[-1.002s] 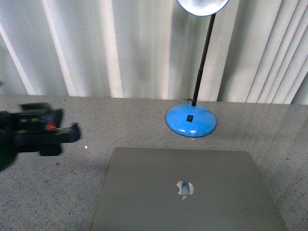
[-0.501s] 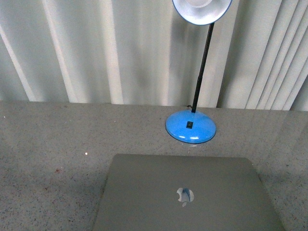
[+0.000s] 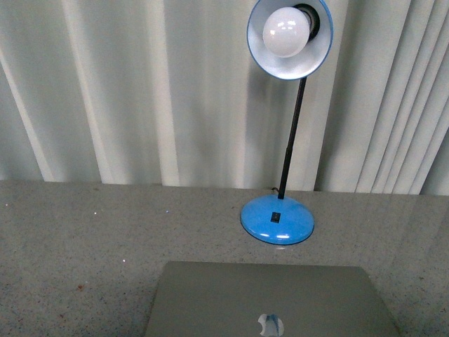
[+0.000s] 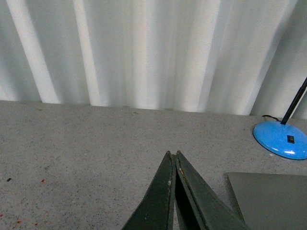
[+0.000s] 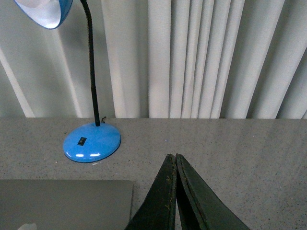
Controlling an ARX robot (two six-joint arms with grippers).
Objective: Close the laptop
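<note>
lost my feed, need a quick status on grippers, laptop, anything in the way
Left gripper shut, empty, off the laptop. Right gripper shut, empty. Laptop lid down, logo up. Blue lamp behind it, apart.

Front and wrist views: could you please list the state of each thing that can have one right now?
laptop: lid down, logo facing up, flat on the table.
lamp: upright on its blue base behind the laptop, shade tilted toward the camera; whether the bulb is lit cannot be told.
left gripper: shut, empty, above the table beside the laptop.
right gripper: shut, empty, above the table beside the laptop.
</note>
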